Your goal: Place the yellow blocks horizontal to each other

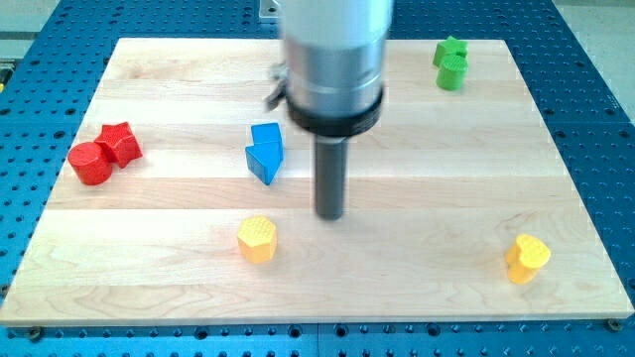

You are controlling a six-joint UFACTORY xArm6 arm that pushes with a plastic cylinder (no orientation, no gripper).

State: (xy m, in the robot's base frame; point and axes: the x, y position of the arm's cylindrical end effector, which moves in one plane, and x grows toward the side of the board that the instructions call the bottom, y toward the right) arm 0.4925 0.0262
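Up top, arm housing blurs; my tip (330, 215) stands between yellow blocks (257, 238); no fingers visible.

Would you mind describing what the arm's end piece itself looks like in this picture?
A wide silver-grey metal cylinder, blurred at the view's top, ends in a black ring collar. From it hangs a straight, dark grey round rod down to my tip, which has a flat end. No cables or markings show; a small dark fitting juts from the cylinder's left edge.
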